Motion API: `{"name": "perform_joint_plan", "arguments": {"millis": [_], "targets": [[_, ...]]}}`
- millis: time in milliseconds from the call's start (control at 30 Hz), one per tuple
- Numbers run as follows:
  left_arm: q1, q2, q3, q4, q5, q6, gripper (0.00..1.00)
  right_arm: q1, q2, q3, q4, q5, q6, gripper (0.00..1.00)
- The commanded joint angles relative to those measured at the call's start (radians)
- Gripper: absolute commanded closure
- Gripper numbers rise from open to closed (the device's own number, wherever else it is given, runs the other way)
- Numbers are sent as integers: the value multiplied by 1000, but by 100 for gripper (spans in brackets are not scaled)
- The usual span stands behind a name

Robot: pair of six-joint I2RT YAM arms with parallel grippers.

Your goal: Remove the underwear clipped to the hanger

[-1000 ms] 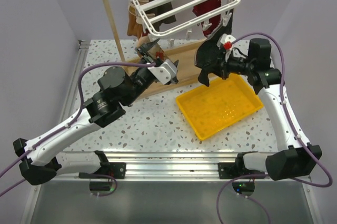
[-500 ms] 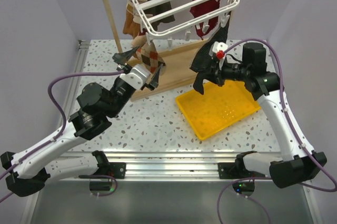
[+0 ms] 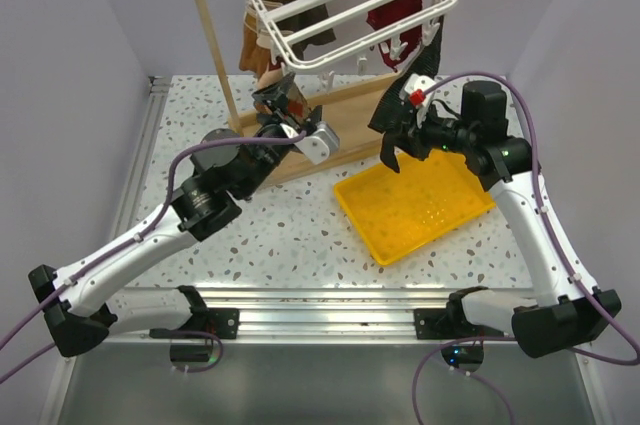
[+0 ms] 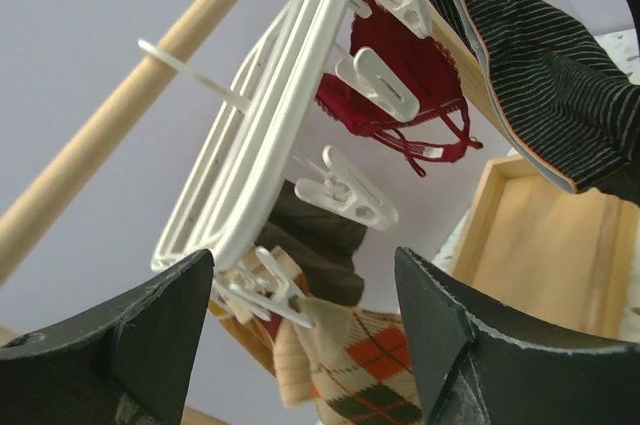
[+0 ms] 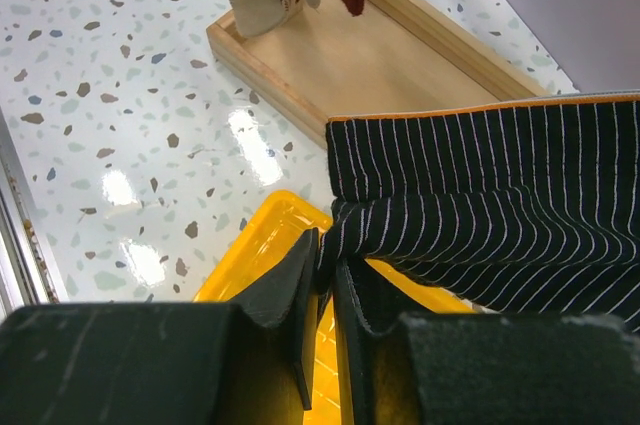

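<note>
My right jaws pinch soft black pinstriped briefs (image 5: 480,195), the cloth spreading right of them. My left jaws gape empty beneath the white slatted plastic hanger (image 4: 270,135).

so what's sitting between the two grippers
In the top view, the stand's wooden base lies between the open left gripper and the right gripper, which is shut on the striped black underwear.
</note>
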Motion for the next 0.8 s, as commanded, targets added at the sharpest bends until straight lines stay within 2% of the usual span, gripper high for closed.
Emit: {"name": "perform_joint_plan", "arguments": {"millis": [0, 400, 767], "targets": [[60, 21, 96, 70, 197, 112, 24, 1, -18, 39, 18, 26, 23, 87], [102, 277, 415, -104, 340, 104, 36, 1, -21, 27, 25, 23, 40, 85], [111, 385, 497, -134, 284, 179, 39, 1, -39, 16, 28, 27, 45, 85]]}}
